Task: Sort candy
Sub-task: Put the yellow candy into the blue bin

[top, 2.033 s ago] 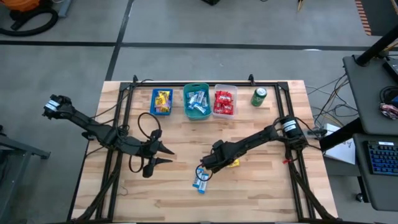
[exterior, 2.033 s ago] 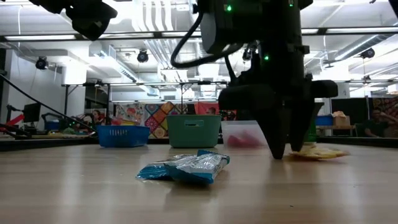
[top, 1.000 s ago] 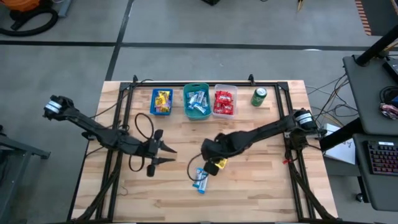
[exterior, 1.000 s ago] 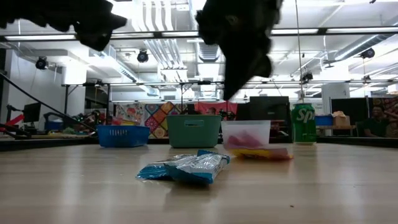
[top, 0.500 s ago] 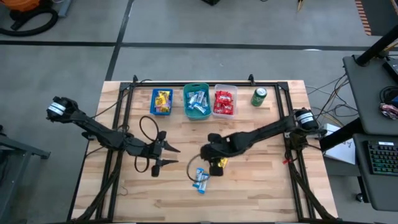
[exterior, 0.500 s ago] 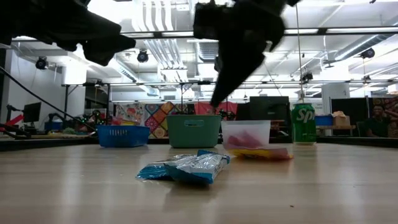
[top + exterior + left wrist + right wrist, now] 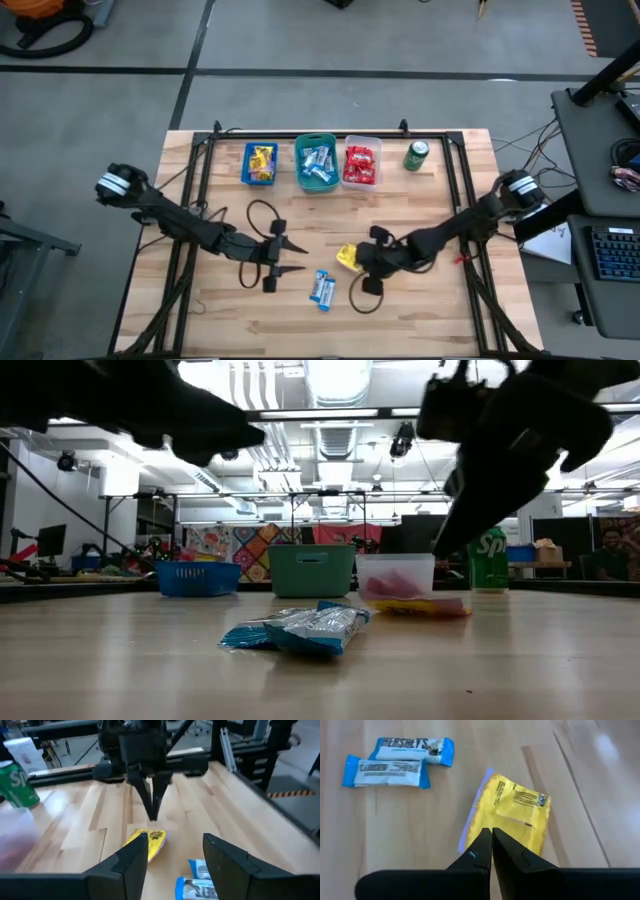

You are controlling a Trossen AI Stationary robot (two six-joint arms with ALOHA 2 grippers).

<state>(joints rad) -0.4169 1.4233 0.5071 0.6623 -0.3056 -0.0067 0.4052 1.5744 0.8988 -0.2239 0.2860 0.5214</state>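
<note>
One yellow candy (image 7: pixel 347 257) lies flat on the wooden table (image 7: pixel 420 300), and two light blue-white candies (image 7: pixel 322 288) lie just nearer. My right gripper (image 7: pixel 360 263) is shut and hovers over the yellow candy's right edge (image 7: pixel 512 807), fingers pointing down at it (image 7: pixel 152 805); in the low view its tip (image 7: pixel 446 546) is clear of the tabletop. My left gripper (image 7: pixel 298 257) stands open to the left of the candies, its fingers (image 7: pixel 135 857) pointing toward them with nothing between.
Along the far edge stand a blue bin (image 7: pixel 259 163) with yellow candy, a teal bin (image 7: pixel 317 164) with blue-white candy, a clear bin (image 7: pixel 361 165) with red candy, and a green soda can (image 7: pixel 417 155). A black frame (image 7: pixel 200 160) borders the table.
My right gripper has risen a little and now stands right of the yellow candy, still shut. My left gripper has moved toward the right, closer to the candies. The yellow candy has moved to the left; the blue-white candies have stayed in place.
</note>
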